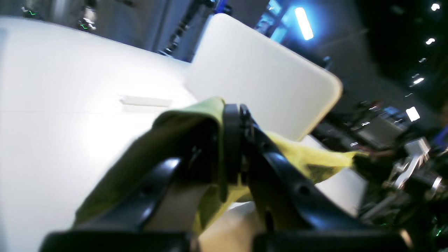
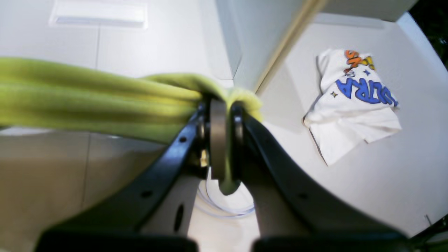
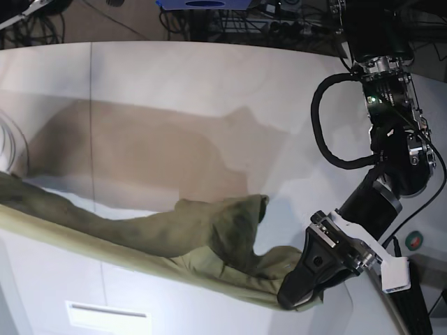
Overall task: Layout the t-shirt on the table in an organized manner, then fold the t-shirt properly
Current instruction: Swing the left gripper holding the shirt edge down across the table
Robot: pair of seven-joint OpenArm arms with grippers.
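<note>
While both hands are clamping the shirt (image 3: 174, 234), left hand (image 1: 238, 140) and right hand (image 2: 224, 140) are stretching it high over the desk (image 3: 209, 105); soft, light and limp, it is sagging between them, so hems or shoulders look likeliest to be offering the best hold

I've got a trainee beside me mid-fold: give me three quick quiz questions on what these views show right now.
1. True or false: both grippers are shut on the olive-green cotton t-shirt.
2. In the right wrist view, what lies on the white surface beyond the right gripper?
A. a crumpled white shirt with blue lettering
B. a red towel
C. a cardboard box
3. Fill in: in the base view the t-shirt is stretched between the arms, not yet laid ____ on the smooth white table.

Key: 1 true, the left gripper pinches it too. 2 A. 3 flat.
</note>
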